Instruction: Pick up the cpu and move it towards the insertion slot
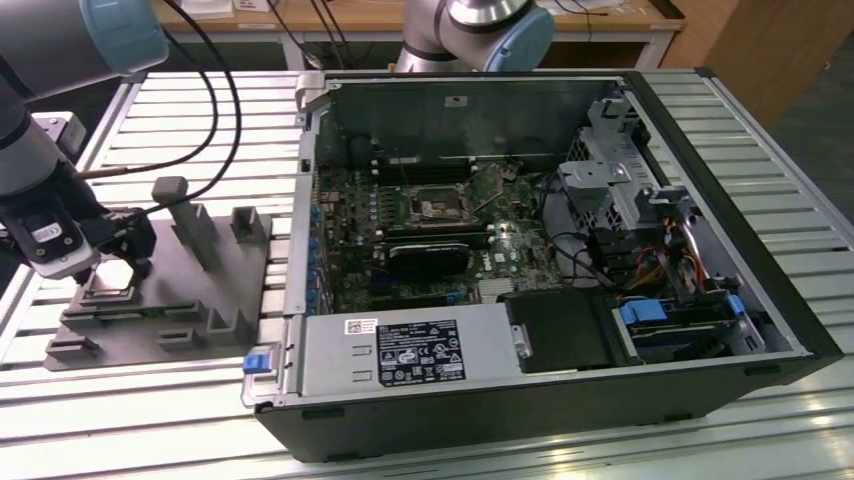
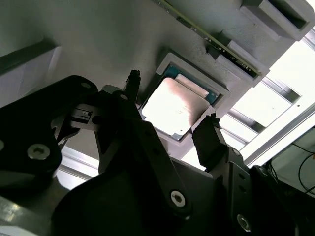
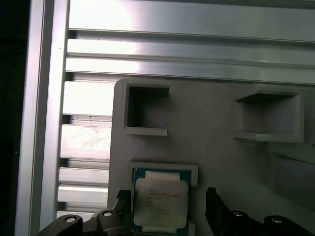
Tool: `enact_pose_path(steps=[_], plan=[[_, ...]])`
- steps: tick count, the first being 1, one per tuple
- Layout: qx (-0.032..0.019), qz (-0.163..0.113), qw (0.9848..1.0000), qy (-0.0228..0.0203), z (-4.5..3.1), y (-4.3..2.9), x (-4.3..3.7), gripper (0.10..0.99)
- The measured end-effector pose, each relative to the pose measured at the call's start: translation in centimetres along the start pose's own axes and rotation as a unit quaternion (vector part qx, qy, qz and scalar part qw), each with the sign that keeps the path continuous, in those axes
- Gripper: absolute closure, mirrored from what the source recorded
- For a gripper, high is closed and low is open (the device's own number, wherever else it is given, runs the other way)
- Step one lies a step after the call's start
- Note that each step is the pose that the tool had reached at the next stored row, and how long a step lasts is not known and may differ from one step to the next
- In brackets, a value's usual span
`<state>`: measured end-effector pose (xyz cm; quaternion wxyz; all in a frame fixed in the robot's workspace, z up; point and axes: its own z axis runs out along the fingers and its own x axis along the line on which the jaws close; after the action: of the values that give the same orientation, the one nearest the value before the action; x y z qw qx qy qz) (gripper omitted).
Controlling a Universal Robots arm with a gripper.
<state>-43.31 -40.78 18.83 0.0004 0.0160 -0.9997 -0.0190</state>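
On the grey fixture at the exterior view's left, the cpu lies flat in its square recess, walls close along its edges; the gripper stands spread wide, straddling two opposite edges, gripping nothing; the insertion slot sits well apart inside the open case.

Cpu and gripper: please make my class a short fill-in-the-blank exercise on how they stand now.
1. The gripper hangs over the cpu with its fingers ___, one on each side and not gripping it.
2. The cpu lies flat in a pocket of the ___ fixture.
3. The insertion slot, inside the computer case, lies toward the exterior view's ___ from the fixture.

Missing words: open; grey; right.
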Motion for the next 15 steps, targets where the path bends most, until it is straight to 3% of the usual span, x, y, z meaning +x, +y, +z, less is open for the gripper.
enact_pose_path(steps=[15], plan=[[-0.0015, 0.000, 1.0000, 0.0009, 0.88, -0.03, 0.20, 0.380]])
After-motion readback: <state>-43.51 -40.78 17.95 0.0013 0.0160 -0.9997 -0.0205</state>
